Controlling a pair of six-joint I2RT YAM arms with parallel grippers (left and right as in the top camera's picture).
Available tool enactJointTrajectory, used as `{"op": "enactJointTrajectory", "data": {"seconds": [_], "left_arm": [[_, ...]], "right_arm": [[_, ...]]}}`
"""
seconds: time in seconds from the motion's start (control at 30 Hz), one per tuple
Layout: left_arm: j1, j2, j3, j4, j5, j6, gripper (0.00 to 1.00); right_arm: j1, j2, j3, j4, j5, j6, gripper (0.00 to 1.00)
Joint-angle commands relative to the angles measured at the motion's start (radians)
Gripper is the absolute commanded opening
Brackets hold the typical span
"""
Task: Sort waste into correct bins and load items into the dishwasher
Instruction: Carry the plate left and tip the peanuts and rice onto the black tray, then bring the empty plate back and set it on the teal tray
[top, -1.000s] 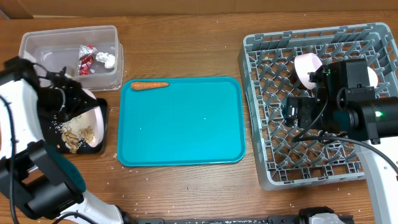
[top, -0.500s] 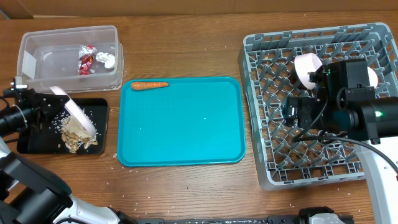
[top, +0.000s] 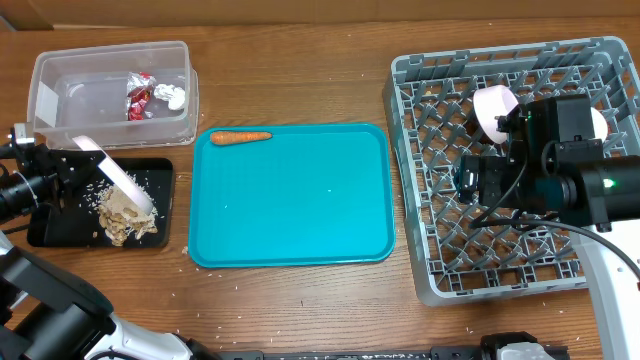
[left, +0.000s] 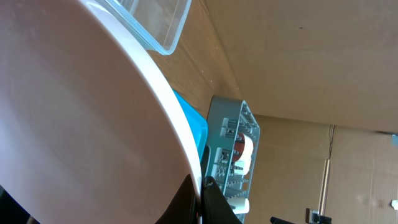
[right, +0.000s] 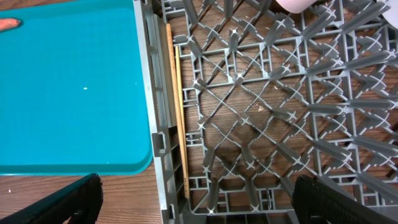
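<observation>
L gripper (top: 72, 165) clamped on rim of white plate (top: 118, 183). Plate tilted steep over black tray (top: 55, 232), scraps (top: 125, 218) piled in tray below it. R gripper (right: 196, 186) spread wide, nothing in it, above dish rack (top: 400, 180). Chopsticks (right: 176, 106) lie along rack's left wall.

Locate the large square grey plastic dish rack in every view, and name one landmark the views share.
Overhead: the large square grey plastic dish rack fills the right side of the picture.
Left wrist: small and tilted, lower centre, beyond the rim of the white round plate.
Right wrist: seen close from above, covering the centre and right.
Shared landmark: the large teal plastic tray, lying right beside the rack in all three.
</observation>
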Motion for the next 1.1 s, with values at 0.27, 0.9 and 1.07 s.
{"op": "enactJointTrajectory", "data": {"seconds": [0.27, 0.9, 1.07], "left_arm": [[0.006, -0.036, 0.022, -0.04, 0.071, 0.114, 0.04], [-0.283, -0.058, 0.021, -0.287, 0.186, 0.412, 0.04], [-0.532, -0.057, 0.021, -0.15, 0.118, 0.351, 0.04]], "right_arm": [[-0.003, -0.001, -0.003, 0.003, 0.002, 0.003, 1.0], [-0.003, -0.001, -0.003, 0.003, 0.002, 0.003, 1.0], [-0.003, -0.001, -0.003, 0.003, 0.002, 0.003, 1.0]]}}
